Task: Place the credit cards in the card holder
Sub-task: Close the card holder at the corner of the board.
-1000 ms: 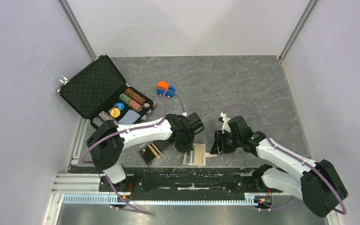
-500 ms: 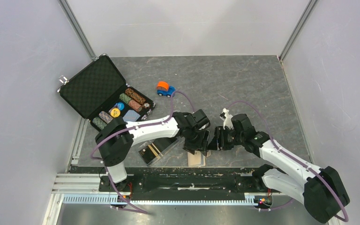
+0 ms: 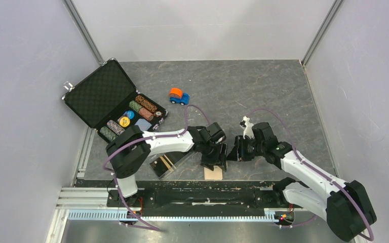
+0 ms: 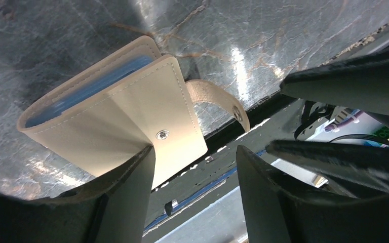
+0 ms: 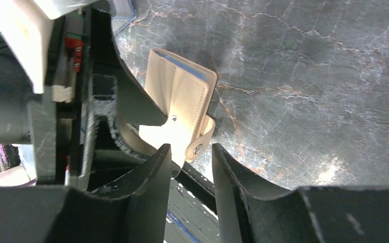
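The beige card holder [image 3: 213, 173] lies folded near the table's front edge. It shows in the left wrist view [image 4: 131, 111] and the right wrist view [image 5: 182, 101]. A light blue credit card [image 4: 76, 98] sits inside it, with its edge showing in the right wrist view [image 5: 185, 65]. The snap tab [image 4: 218, 98] sticks out unfastened. My left gripper [image 4: 195, 152] is open over the holder, and its left finger [image 4: 131, 192] rests on the top flap. My right gripper [image 5: 190, 149] is open, with the tab's snap [image 5: 198, 149] just ahead of its fingertips. A black card with a gold stripe [image 3: 165, 163] lies in a clear box.
The clear plastic box with a dark base [image 3: 174, 161] is just left of the holder. An open black chip briefcase [image 3: 106, 96] stands at the back left. A small orange and blue toy car [image 3: 179, 95] sits mid-table. The black front rail [image 3: 182, 195] runs right in front of the holder.
The holder lay open a second ago and is now folded over. My left gripper moved right onto it. My right gripper rose a little.
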Controlling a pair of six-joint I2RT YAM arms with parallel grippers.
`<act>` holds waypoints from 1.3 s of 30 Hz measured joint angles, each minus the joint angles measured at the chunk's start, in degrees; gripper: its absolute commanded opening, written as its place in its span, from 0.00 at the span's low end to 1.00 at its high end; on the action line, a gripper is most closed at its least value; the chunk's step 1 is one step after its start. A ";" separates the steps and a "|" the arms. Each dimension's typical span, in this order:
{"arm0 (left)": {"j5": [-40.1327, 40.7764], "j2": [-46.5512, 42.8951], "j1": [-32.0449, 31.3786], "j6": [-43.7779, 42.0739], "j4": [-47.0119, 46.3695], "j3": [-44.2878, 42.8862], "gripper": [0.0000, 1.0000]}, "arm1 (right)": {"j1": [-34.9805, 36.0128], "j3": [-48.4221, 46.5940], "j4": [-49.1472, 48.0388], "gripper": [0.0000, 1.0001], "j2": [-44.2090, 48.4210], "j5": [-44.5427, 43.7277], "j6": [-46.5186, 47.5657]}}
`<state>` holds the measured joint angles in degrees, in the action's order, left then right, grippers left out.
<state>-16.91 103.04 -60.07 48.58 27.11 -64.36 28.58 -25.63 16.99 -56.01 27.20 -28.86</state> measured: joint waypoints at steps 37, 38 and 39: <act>-0.44 4.70 -0.04 3.08 -5.62 -5.53 0.13 | -7.43 7.21 1.27 0.12 0.46 1.09 1.16; -0.13 5.20 -0.07 2.97 -5.22 -6.01 0.09 | -7.43 7.26 1.29 0.12 0.46 1.25 1.22; 0.00 5.57 -0.04 2.99 -4.87 -6.25 0.06 | -7.43 7.28 1.27 0.12 0.46 1.29 1.27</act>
<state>-16.91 108.62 -60.12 51.57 22.24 -70.61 21.15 -18.35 18.26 -55.55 28.49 -27.59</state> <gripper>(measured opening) 0.161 0.124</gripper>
